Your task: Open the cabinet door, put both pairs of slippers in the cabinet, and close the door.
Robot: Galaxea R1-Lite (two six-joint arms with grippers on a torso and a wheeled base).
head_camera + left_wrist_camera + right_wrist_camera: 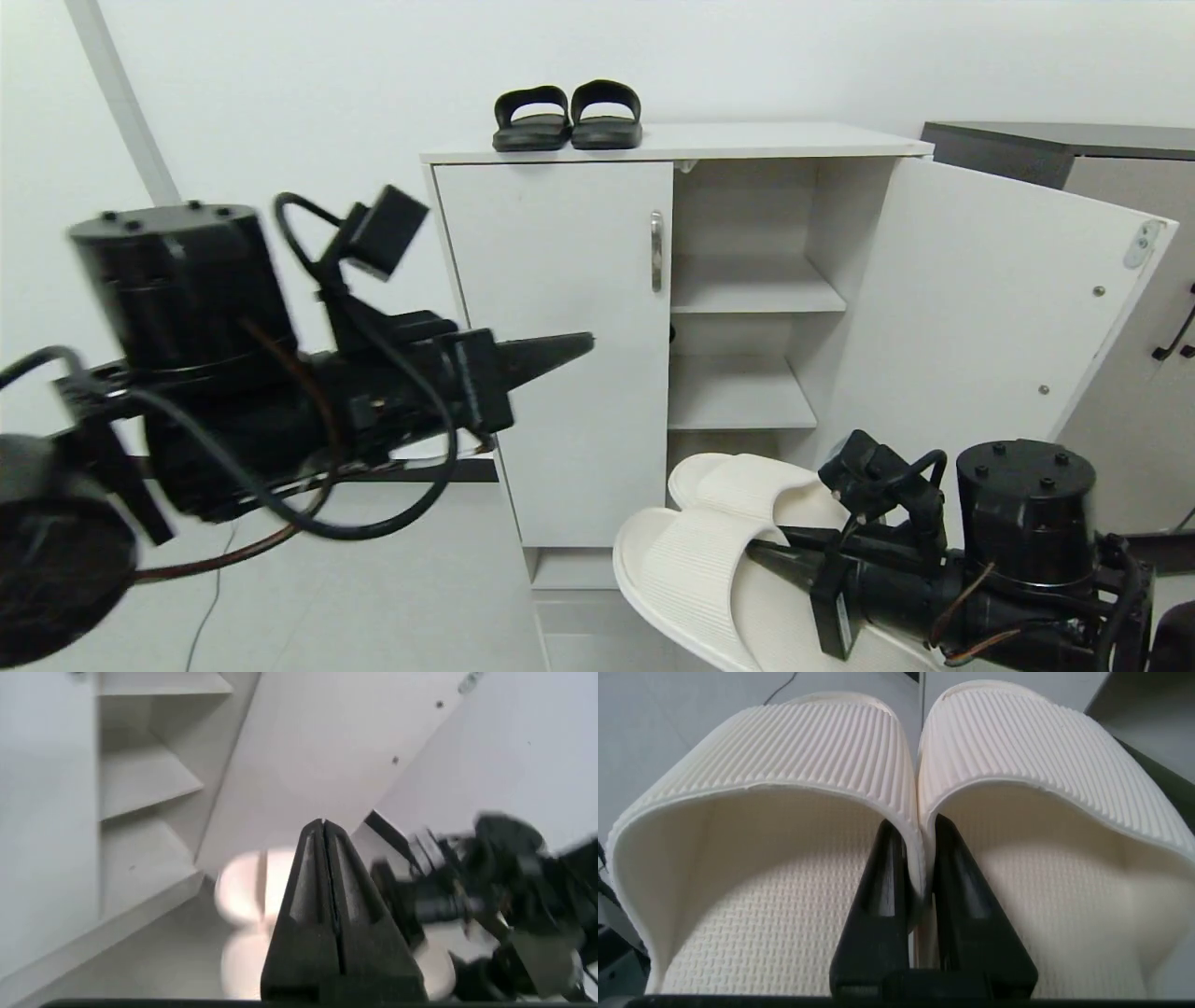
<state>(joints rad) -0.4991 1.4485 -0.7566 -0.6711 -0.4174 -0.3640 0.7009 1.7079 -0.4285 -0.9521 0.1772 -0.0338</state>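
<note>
White laminate cabinet (794, 140) against a pale wall (280, 75) — left door (551, 308) shut, metal handle (656, 250) upright at its inner edge. Right door (971, 308) swung wide toward the robot's right, baring an upper shelf (752, 291) and a lower shelf (738, 399).

Black slippers (568, 117) set as a pair on the cabinet top, side by side and touching, above the shut door.

Cream slippers (695, 560) (775, 793) (245, 882) carried low in front of the open half, below the level of the lower shelf, side by side with ribbed straps touching. Whether past the cabinet's front edge: not discernible.

Right gripper (761, 553) (917, 849) clamped narrow on the cream pair, with one of its fingers (878, 905) inside each slipper and the two adjoining strap walls pinched between.

Left gripper (574, 347) (323, 835) raised at the robot's left, level with the middle of the shut door and pointing across it toward the open half. Fingers (304, 905) pressed flat together along their length.

Grey cabinet (1130, 243) with dark top beyond the open door, at far right.
</note>
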